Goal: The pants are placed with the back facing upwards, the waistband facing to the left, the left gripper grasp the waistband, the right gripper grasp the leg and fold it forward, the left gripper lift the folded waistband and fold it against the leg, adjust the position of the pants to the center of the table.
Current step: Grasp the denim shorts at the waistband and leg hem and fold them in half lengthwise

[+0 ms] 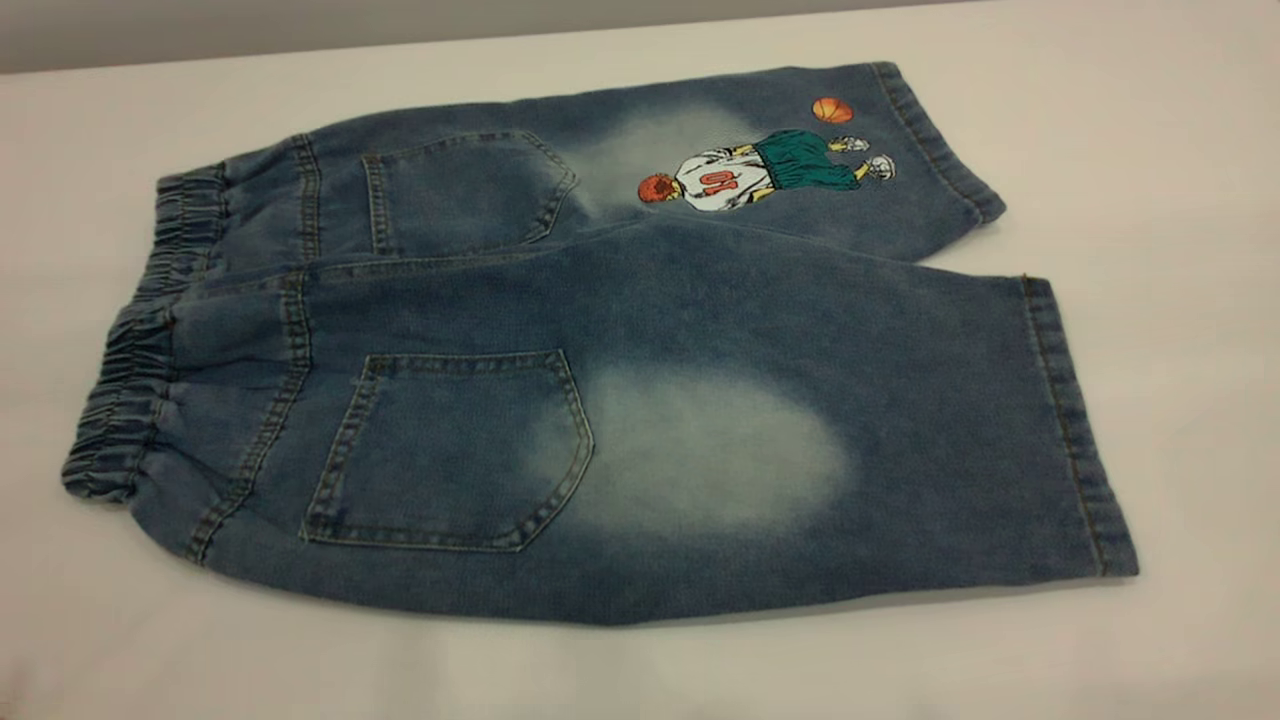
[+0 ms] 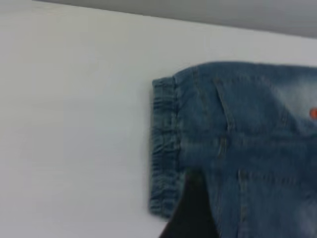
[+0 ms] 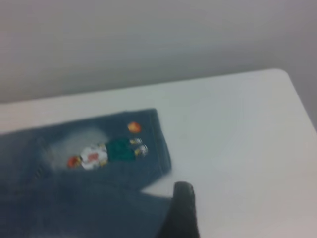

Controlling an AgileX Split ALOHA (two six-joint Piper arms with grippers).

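Note:
The blue denim pants (image 1: 600,330) lie flat on the table (image 1: 1180,180), back up, with both patch pockets showing. The ruched waistband (image 1: 140,360) is at the left. The plain leg (image 1: 720,450) with the oval faded patch is the near one; the leg with the basketball-player print (image 1: 760,170) lies behind it. Neither gripper shows in the exterior view. The left gripper (image 2: 245,198) hovers over the waistband (image 2: 164,144) end; one black finger (image 2: 190,213) shows. The right gripper (image 3: 223,201) hangs by the leg hems, high above the table, one finger (image 3: 182,208) lined up in view with the plain leg's (image 3: 89,208) corner. Both hold nothing.
The white tabletop extends on all sides of the pants. Its far edge (image 1: 400,38) meets a grey wall behind, and the right wrist view shows a table corner (image 3: 285,74) beyond the printed leg.

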